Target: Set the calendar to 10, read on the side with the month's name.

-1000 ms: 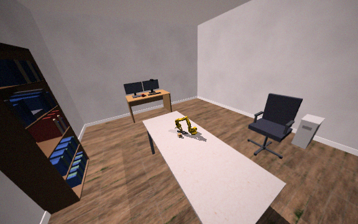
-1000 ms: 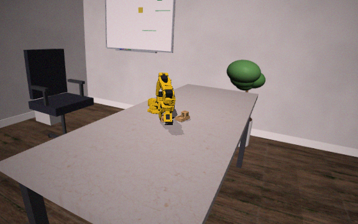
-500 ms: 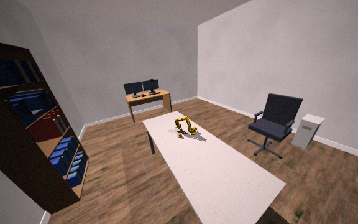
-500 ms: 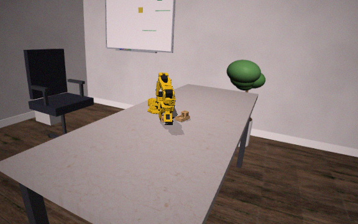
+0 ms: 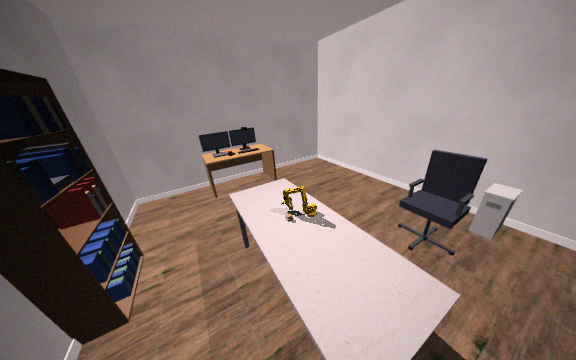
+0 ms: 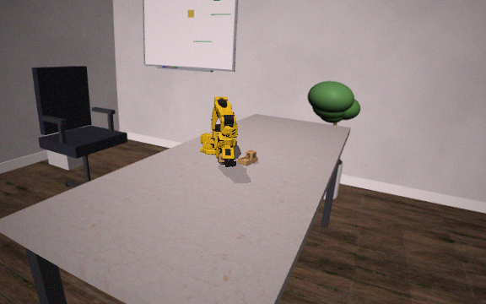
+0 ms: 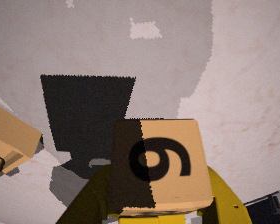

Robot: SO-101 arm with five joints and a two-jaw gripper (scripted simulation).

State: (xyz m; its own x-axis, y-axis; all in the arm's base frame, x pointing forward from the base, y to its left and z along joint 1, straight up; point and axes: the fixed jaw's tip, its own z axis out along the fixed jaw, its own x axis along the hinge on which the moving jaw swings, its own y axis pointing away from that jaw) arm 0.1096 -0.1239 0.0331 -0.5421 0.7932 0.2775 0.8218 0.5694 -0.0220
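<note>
Wooden cube [image 7: 162, 165] with a curled black digit, between the fingers of the firmly clenched claw [image 6: 227, 164] [image 7: 161, 212]

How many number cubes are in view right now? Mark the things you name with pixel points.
2. One cube [image 6: 221, 160] [image 7: 163, 165] is gripped in the pincer [image 5: 290, 207] [image 6: 227, 162] [image 7: 161, 192]; the other cube [image 5: 289, 215] [image 6: 251, 154] sits on the small wooden tray [image 5: 290, 219] [image 6: 246, 161] [image 7: 16, 131] beside it. I see no third, though the arm could hide something.
</note>
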